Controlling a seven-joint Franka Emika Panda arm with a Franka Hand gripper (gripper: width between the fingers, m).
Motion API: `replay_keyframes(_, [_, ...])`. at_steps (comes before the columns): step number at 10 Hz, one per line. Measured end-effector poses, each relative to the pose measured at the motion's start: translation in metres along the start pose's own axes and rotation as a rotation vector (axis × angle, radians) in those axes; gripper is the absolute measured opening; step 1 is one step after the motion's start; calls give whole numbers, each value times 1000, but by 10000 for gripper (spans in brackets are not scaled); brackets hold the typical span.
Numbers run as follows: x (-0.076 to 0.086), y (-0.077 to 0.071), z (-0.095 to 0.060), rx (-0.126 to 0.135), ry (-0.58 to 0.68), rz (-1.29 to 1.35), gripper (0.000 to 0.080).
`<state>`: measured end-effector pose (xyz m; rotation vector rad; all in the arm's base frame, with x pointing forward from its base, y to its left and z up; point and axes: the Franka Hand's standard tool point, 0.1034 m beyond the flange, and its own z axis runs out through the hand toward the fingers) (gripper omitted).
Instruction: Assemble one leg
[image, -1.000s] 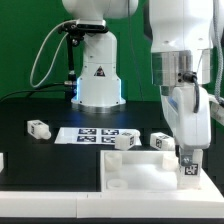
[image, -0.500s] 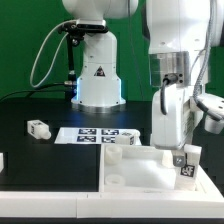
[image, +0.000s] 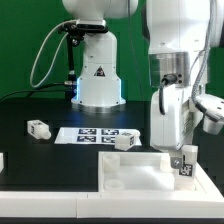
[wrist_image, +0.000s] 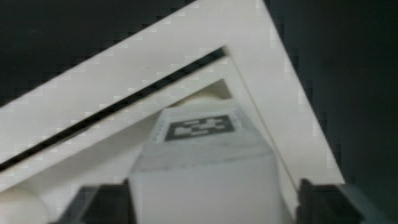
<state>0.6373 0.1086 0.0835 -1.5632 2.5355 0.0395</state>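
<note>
My gripper (image: 184, 158) is opening around a leg (image: 184, 168), a small white peg with a black-and-white tag. The leg is upright over the corner of the white tabletop (image: 140, 178) at the exterior view's right. In the wrist view the leg (wrist_image: 205, 150) fills the space between my two dark fingers (wrist_image: 103, 203), with the tabletop's corner rim (wrist_image: 267, 70) beyond it. I cannot tell whether the leg's lower end sits in a corner hole.
Two more legs lie on the black table, one (image: 39, 127) at the exterior view's left and one (image: 123, 141) just behind the tabletop. The marker board (image: 93, 134) lies between them. The robot's white base (image: 98, 75) stands behind.
My wrist has turned about its vertical axis, with the leg still at the same corner. The tabletop has shifted slightly toward the exterior view's left. Since half a second ago my gripper has opened a little.
</note>
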Motion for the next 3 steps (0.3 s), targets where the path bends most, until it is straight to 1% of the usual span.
replay_keyframes(1, [-9, 1, -19, 11, -26, -25, 582])
replay_keyframes(2, [-13, 0, -37, 25, -49, -35, 638])
replay_keyframes(3, [-13, 0, -40, 26, -52, -34, 638])
